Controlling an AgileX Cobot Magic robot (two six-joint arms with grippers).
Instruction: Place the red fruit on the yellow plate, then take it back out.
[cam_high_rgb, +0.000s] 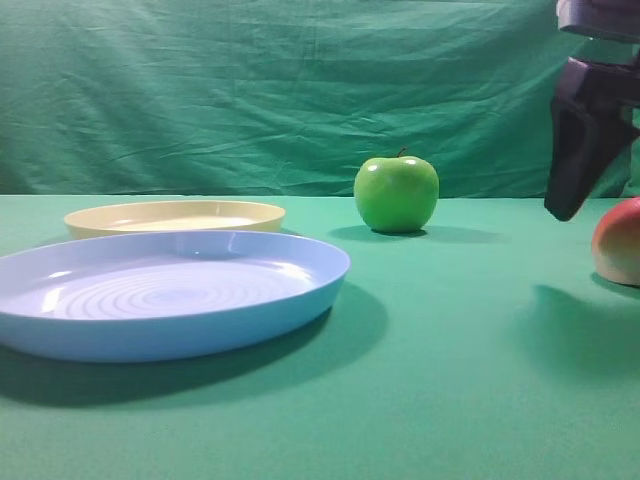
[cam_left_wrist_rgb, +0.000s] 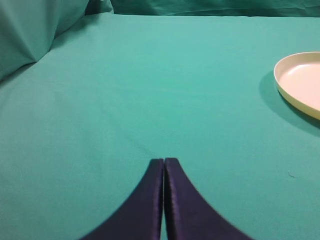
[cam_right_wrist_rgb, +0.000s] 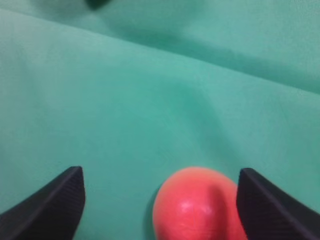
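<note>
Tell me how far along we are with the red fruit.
Nothing visibly done: the yellow plate is empty and the red fruit sits on the cloth. In hand: the right gripper is open astride the fruit. Left: grasp, plate it, retrieve it.

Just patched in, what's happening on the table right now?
The right gripper is open, with the red fruit sitting on the green cloth between its fingers, not gripped. The yellow plate is bare, behind the blue plate. The green apple stands untouched mid-table. The left gripper is shut, away from everything.
</note>
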